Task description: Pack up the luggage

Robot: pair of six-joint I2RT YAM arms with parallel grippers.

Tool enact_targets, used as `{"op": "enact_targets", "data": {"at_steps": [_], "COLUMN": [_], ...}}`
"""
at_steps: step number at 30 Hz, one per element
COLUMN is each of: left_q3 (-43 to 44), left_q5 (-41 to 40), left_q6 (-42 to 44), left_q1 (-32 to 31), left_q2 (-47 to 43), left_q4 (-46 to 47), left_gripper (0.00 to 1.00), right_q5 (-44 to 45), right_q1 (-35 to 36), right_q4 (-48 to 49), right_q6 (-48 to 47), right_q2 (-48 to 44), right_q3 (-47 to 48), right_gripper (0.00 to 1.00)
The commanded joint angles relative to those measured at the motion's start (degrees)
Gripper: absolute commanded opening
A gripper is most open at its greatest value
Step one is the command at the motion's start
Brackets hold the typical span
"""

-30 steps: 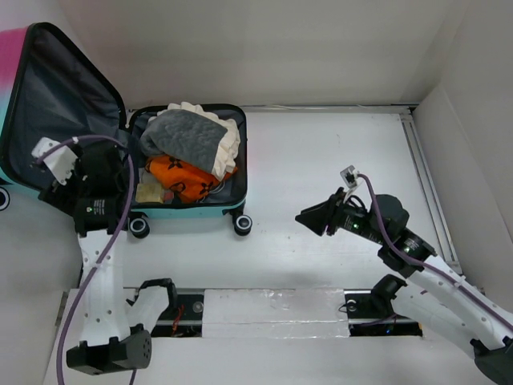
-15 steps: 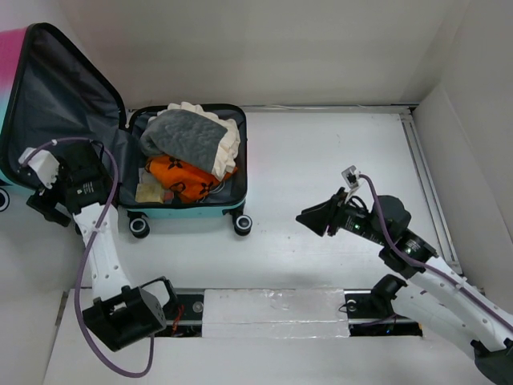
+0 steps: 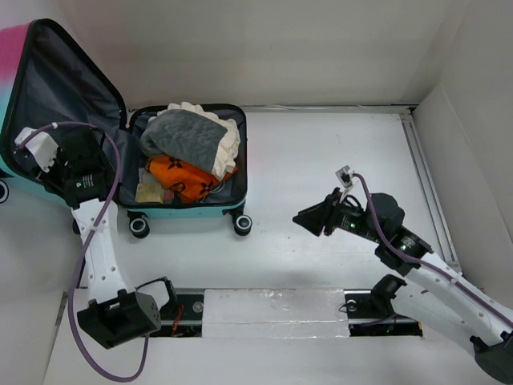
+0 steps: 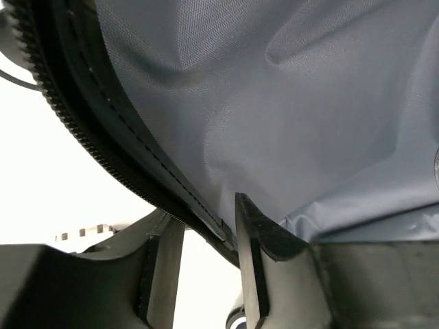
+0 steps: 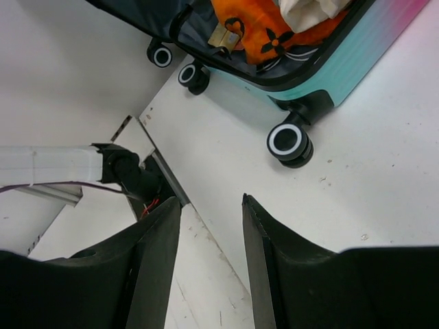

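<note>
My right hand (image 5: 209, 205) hangs spread and empty over the white counter (image 3: 321, 152), well apart from the work. My left hand (image 4: 202, 219) sits astride the black zipper rim (image 4: 89, 157) of the lid. Its inner finger touches the dark grey fabric lining (image 4: 274, 103) and its outer finger is just clear, and the hand is closing on the rim. Beyond it, the small hard-shell suitcase (image 3: 192, 212), turquoise fading to pink, lies open at the counter's left. Its base is heaped with a grey knit (image 3: 184, 136), an orange printed cloth (image 3: 180, 176) and a cream garment (image 3: 231, 140). I judge the shell light, stiff and slick, and the lining slack, so the rim is the place to hold. The soft heap may resist closing.
</note>
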Motion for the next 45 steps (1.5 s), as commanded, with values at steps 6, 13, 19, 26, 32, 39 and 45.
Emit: {"op": "enact_targets", "data": {"at_steps": [6, 13, 19, 26, 32, 39, 45], "left_q3": [-1.4, -1.3, -2.5, -0.3, 3.4, 0.0, 6.1], "left_q5": [6.4, 18.5, 45.4, 77.4, 98.1, 115.1, 78.3], "left_q6": [3.7, 4.3, 11.8, 18.7, 20.0, 15.7, 7.1], "left_q1": [-4.3, -22.5, -22.5, -22.5, -22.5, -22.5, -22.5], "left_q2": [-3.5, -7.8, -10.4, -6.5, -6.0, -15.9, -10.4], "left_q4": [5.5, 6.6, 10.1, 7.8, 6.8, 16.1, 18.7], "left_gripper": [0.0, 0.0, 0.0, 0.22, 1.0, 1.0, 0.97], "right_q5": [3.2, 3.2, 5.1, 10.6, 16.2, 20.5, 22.4], "right_q1": [0.4, 0.4, 0.9, 1.4, 1.4, 1.4, 1.4], "right_q4": [3.1, 4.5, 5.0, 5.7, 5.7, 4.1, 4.1], "right_q6": [-0.8, 0.4, 2.1, 3.9, 3.9, 3.4, 3.4], "right_q2": [0.8, 4.9, 7.1, 10.8, 15.9, 20.6, 24.0], "right_q3": [-0.3, 0.8, 2.0, 6.8, 12.9, 17.9, 19.4], "right_gripper": [0.47, 0.47, 0.47, 0.47, 0.5, 0.5, 0.4]}}
